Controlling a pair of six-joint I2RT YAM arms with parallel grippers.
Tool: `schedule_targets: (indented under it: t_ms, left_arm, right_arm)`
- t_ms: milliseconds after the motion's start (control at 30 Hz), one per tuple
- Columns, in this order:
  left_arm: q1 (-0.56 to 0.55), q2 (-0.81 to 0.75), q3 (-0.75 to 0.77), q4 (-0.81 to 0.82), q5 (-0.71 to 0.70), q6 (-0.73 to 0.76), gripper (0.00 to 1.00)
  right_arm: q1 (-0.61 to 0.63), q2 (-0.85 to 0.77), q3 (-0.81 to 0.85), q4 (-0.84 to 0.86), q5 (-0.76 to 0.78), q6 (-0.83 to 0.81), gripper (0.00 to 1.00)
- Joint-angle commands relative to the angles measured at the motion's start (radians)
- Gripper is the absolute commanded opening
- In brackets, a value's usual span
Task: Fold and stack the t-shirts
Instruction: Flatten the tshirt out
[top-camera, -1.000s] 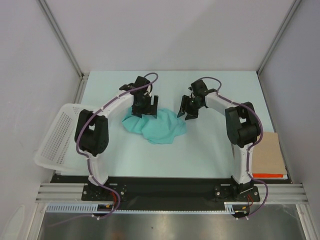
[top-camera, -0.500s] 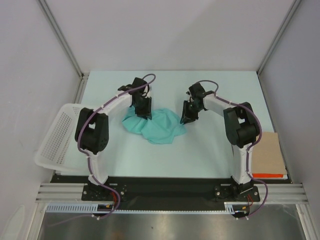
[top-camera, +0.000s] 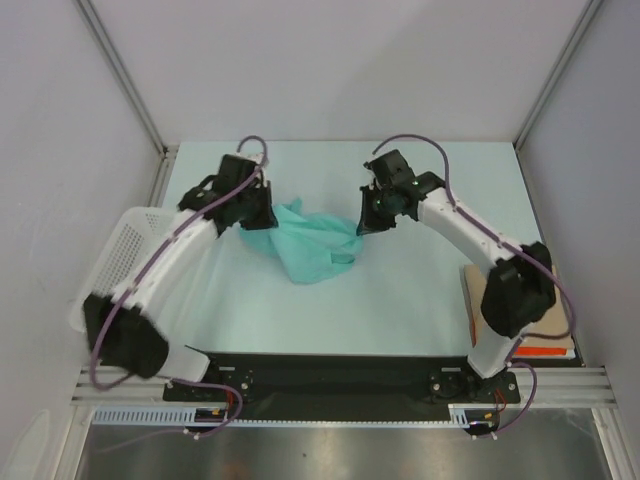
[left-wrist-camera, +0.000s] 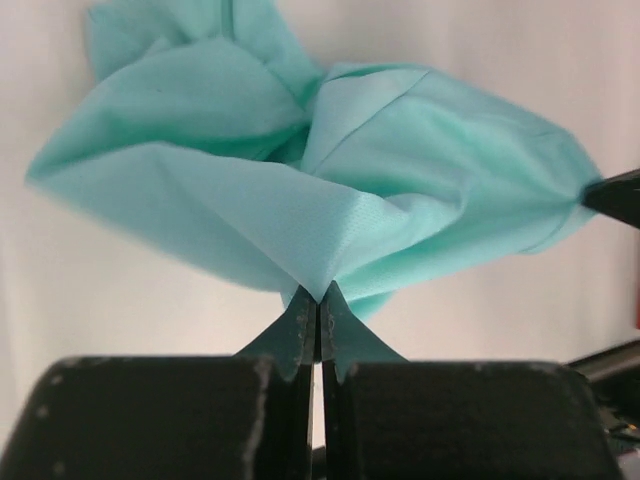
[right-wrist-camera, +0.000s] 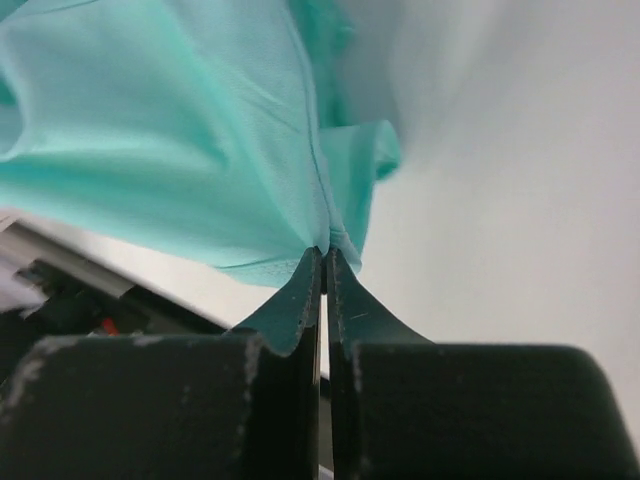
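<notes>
Since half-second earlier, arms rose: left gripper (top-camera: 262, 212) and right gripper (top-camera: 366, 222) each clamped t-shirt (top-camera: 315, 245) edge, spreading it for folding.

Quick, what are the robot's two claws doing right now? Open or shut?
The left gripper is closed, pinching the t-shirt.
The right gripper is closed too, pinching the same t-shirt.
</notes>
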Motion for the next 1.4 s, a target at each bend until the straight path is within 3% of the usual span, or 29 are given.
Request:
schedule_targets:
  t_ms: [0, 100, 167, 300, 433, 533, 633, 667, 733, 767, 833, 867, 900, 933, 967, 1000, 1033, 1100, 1167, 1233, 1300, 1367]
  left_arm:
    - [0.006, -0.381, -0.059, -0.003, -0.016, -0.031, 0.0]
    - [-0.002, -0.598, -0.084, 0.02, 0.058, -0.053, 0.0]
    - [-0.003, -0.657, -0.058, -0.004, 0.051, -0.062, 0.0]
    - [-0.005, -0.685, 0.05, -0.078, 0.043, -0.057, 0.0]
    - [-0.005, -0.602, 0.07, -0.052, 0.084, -0.051, 0.0]
    - [-0.005, -0.473, 0.048, 0.042, 0.122, -0.057, 0.0]
    - [-0.009, -0.235, 0.113, 0.138, 0.155, -0.057, 0.0]
    - [-0.013, -0.088, 0.154, 0.155, 0.159, -0.045, 0.0]
    - [-0.031, 0.097, 0.339, 0.151, 0.158, -0.009, 0.0]
    - [-0.036, 0.289, 0.527, 0.099, 0.131, 0.024, 0.01]
    - [-0.039, 0.468, 0.757, 0.031, 0.112, 0.038, 0.15]
    - [-0.034, 0.557, 0.877, -0.033, 0.104, 0.024, 0.49]
    - [-0.022, 0.587, 0.892, 0.011, 0.125, -0.008, 0.57]
    - [-0.007, 0.598, 0.897, 0.022, 0.112, -0.034, 0.63]
    - [-0.005, 0.602, 0.916, -0.039, 0.083, -0.039, 0.77]
    - [-0.009, 0.598, 0.909, -0.056, 0.02, -0.022, 0.86]
    - [-0.017, 0.537, 0.863, -0.059, -0.012, -0.004, 0.9]
    - [-0.017, 0.468, 0.689, -0.059, -0.051, 0.05, 0.9]
    - [-0.017, 0.356, 0.555, -0.075, -0.066, 0.073, 0.83]
    - [-0.022, 0.258, 0.269, -0.012, -0.013, 0.078, 0.79]
    - [-0.023, 0.126, 0.025, 0.051, 0.038, 0.047, 0.63]
    - [-0.036, 0.023, -0.104, 0.077, 0.07, 0.022, 0.5]
  right_arm:
    - [0.095, -0.21, 0.107, -0.112, 0.077, 0.039, 0.0]
    - [0.171, -0.319, 0.191, -0.159, 0.117, 0.091, 0.0]
    - [0.195, -0.388, 0.208, -0.173, 0.117, 0.128, 0.0]
    - [0.203, -0.491, 0.193, -0.189, 0.117, 0.215, 0.0]
    - [0.174, -0.53, 0.185, -0.198, 0.192, 0.205, 0.0]
    - [0.036, -0.501, 0.138, -0.19, 0.203, 0.19, 0.0]
    - [-0.12, -0.438, 0.032, -0.117, 0.16, 0.136, 0.0]
    - [-0.154, -0.412, 0.027, -0.092, 0.17, 0.118, 0.0]
    - [-0.244, -0.309, 0.055, -0.074, 0.183, 0.088, 0.0]
    - [-0.272, -0.271, 0.093, -0.055, 0.183, 0.067, 0.0]
    - [-0.34, -0.148, 0.142, -0.037, 0.192, 0.049, 0.0]
    - [-0.358, -0.101, 0.167, -0.025, 0.192, 0.013, 0.0]
    - [-0.372, -0.059, 0.234, -0.024, 0.233, -0.01, 0.0]
    - [-0.39, 0.042, 0.278, -0.037, 0.281, -0.033, 0.06]
    - [-0.403, 0.091, 0.343, -0.104, 0.287, -0.059, 0.17]
    - [-0.41, 0.137, 0.404, -0.157, 0.29, -0.064, 0.4]
    - [-0.415, 0.189, 0.54, -0.223, 0.319, -0.067, 0.47]
    - [-0.395, 0.242, 0.593, -0.351, 0.345, -0.077, 0.58]
    - [-0.351, 0.164, 0.496, -0.338, 0.33, -0.08, 0.6]
    - [-0.311, 0.077, 0.359, -0.284, 0.281, -0.07, 0.64]
    - [-0.251, -0.067, 0.148, -0.206, 0.24, -0.047, 0.63]
    - [-0.211, -0.159, -0.048, -0.134, 0.093, 0.004, 0.58]
